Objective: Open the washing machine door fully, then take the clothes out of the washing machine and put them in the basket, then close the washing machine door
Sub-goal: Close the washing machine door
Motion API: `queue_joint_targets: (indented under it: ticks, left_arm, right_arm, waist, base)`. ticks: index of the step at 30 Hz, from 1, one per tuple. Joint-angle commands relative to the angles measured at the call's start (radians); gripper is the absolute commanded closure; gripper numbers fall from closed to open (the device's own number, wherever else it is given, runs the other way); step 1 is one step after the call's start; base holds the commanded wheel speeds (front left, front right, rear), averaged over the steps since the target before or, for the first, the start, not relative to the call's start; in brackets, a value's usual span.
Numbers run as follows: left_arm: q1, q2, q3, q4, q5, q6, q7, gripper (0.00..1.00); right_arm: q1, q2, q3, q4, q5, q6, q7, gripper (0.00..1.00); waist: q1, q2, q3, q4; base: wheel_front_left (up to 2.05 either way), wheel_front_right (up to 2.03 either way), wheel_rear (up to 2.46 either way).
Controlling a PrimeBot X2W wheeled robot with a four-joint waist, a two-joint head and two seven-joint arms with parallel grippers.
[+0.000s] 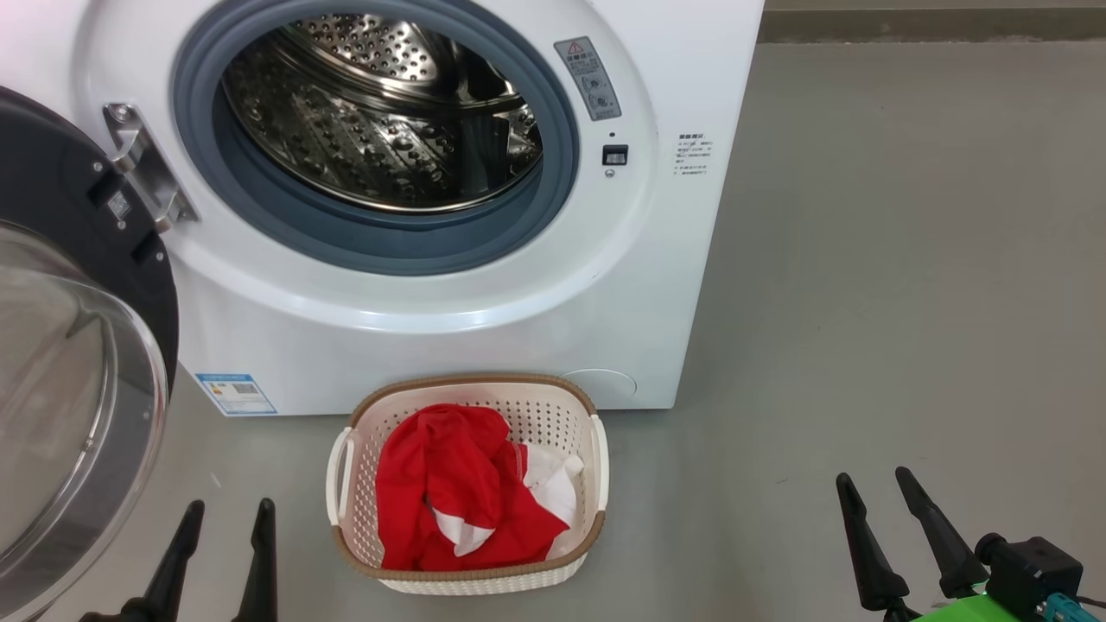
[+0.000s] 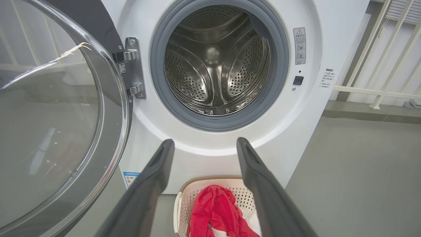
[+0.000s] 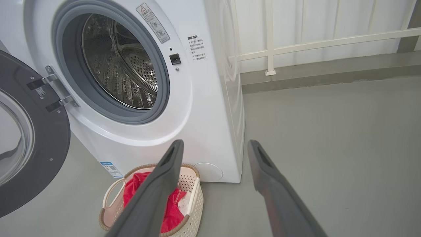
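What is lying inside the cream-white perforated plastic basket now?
A heap of bright red fabric clothes with white cloth. The basket floor is covered, so anything beneath the heap is hidden.

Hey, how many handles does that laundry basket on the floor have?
2. On the basket, the left handle is on the side nearer the open washing machine door, the right handle on the opposite side. None looks hidden.

Door cut off left; label txt illegible.
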Motion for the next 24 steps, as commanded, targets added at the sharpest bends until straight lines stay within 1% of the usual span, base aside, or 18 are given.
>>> queue_joint_targets:
  ticks: [1, 12, 17, 24]
  left_arm:
    - [-0.008, 0.014, 0.028, -0.031, -0.006, -0.006, -0.005, 0.00]
    - [-0.013, 0.010, 0.026, -0.024, -0.005, -0.006, -0.005, 0.00]
    - [-0.014, 0.001, 0.035, -0.009, -0.008, -0.006, -0.005, 0.00]
    - [-0.007, -0.017, 0.052, 0.010, -0.014, -0.006, -0.005, 0.00]
  right_arm:
    - [-0.017, -0.019, 0.019, -0.024, -0.001, 0.005, -0.006, 0.00]
    - [-0.020, -0.020, 0.023, -0.023, -0.005, 0.005, -0.006, 0.00]
    - [-0.023, -0.023, 0.030, -0.020, -0.005, 0.005, -0.006, 0.00]
    - [-0.034, -0.036, 0.055, -0.009, -0.003, 0.005, -0.006, 0.00]
  waist:
    - [0.0000, 0.0000, 0.000, 0.000]
    - [0.0000, 0.0000, 0.003, 0.013]
    - [0.0000, 0.0000, 0.002, 0.052]
    - [0.0000, 0.0000, -0.003, 0.136]
  base:
    - [0.00, 0.00, 0.00]
    - [0.00, 0.00, 0.00]
    - [0.00, 0.00, 0.00]
    - [0.00, 0.00, 0.00]
